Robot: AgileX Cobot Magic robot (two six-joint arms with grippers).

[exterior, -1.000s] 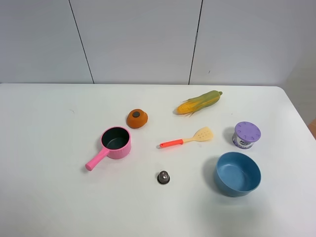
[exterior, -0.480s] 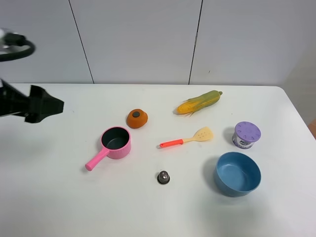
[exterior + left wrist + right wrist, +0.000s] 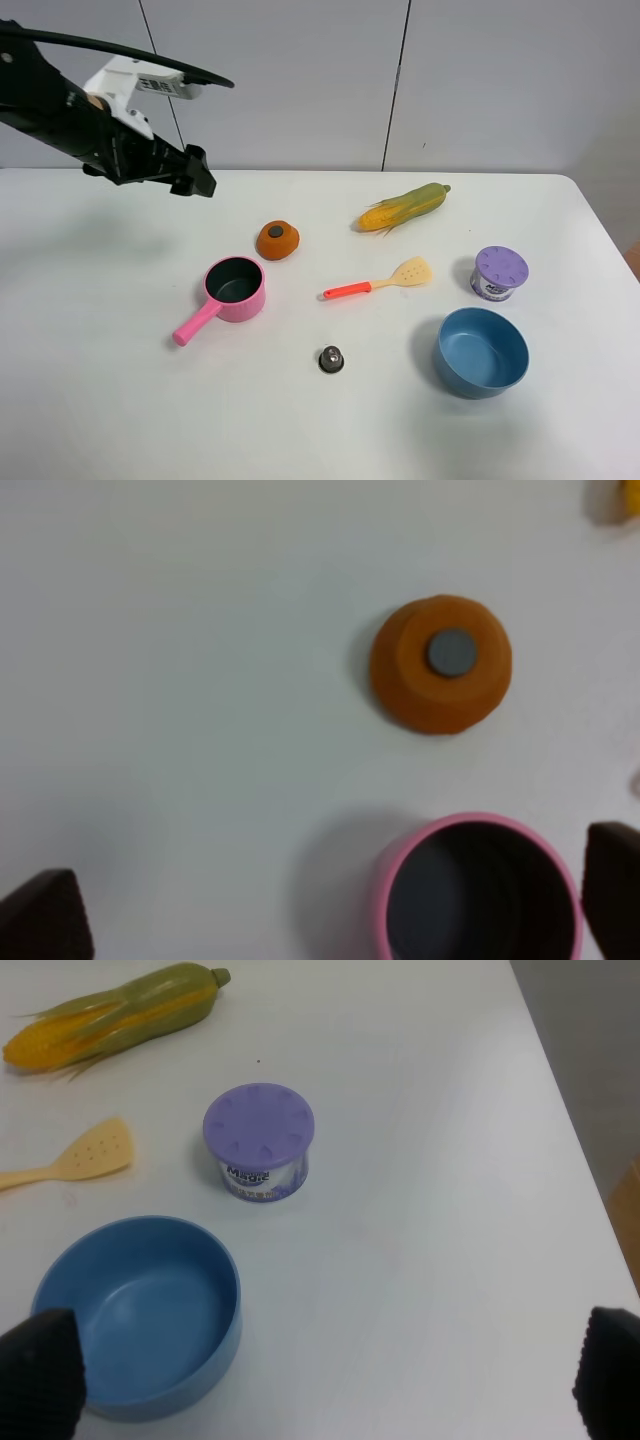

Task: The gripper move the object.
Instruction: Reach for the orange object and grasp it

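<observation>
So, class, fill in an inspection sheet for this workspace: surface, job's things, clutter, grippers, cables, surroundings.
Surface: white table, no spills seen.
Job's things: orange dome on the table, beside the pink saucepan, untouched.
Clutter: corn, spatula, purple-lidded tub, blue bowl, dark knob, all apart.
Grippers: left gripper open, in the air left of the dome; right gripper open, holding nothing.
Cables: black cable arches over the left arm.
Surroundings: white panelled wall behind.

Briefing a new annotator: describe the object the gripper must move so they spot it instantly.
On the white table, find the pink saucepan left of centre. Just behind it, slightly to the right, sits a small orange-brown dome. Its grey spot on top and orange colour set it apart from the smaller dark metal knob in front.
</observation>
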